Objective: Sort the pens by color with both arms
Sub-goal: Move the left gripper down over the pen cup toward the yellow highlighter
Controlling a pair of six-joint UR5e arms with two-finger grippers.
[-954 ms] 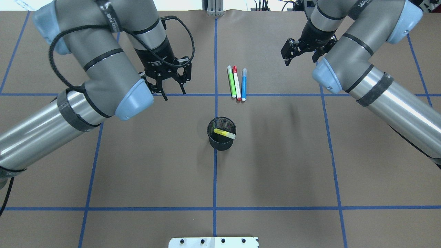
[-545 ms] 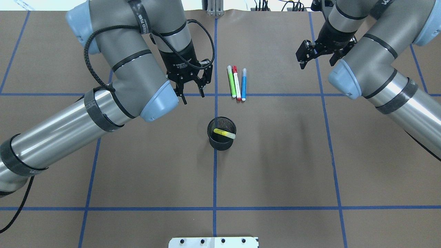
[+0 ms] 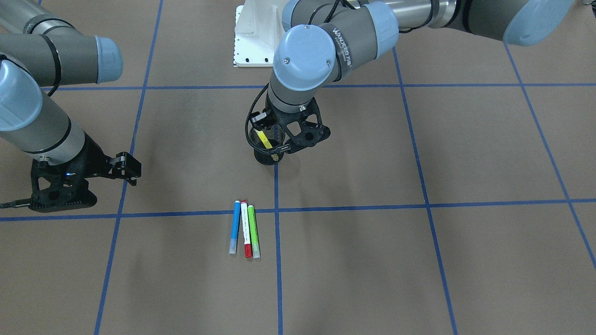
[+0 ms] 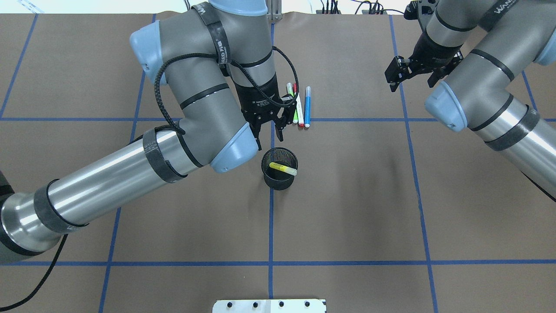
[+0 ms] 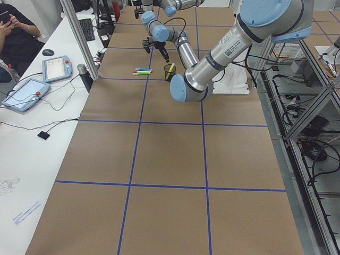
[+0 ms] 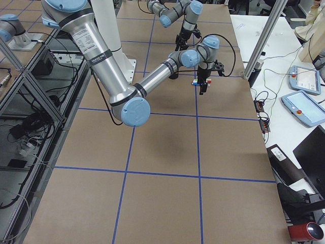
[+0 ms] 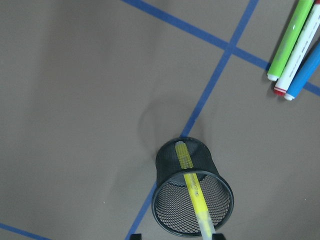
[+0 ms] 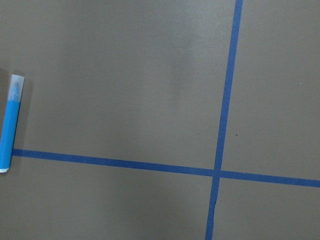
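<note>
A yellow marker pen leans inside a black mesh cup on the brown paper-covered table gridded with blue tape. The black two-finger left gripper hovers just beyond the cup's rim, its fingers spread and empty. Farther out, a green marker pen, a white pen with a red cap and a blue pen lie side by side, their near ends crossing a tape line, while the right gripper hangs well off to the side, its fingers also parted and holding nothing.

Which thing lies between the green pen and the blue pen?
The white pen with the red cap, seen best in the front-facing view.
</note>
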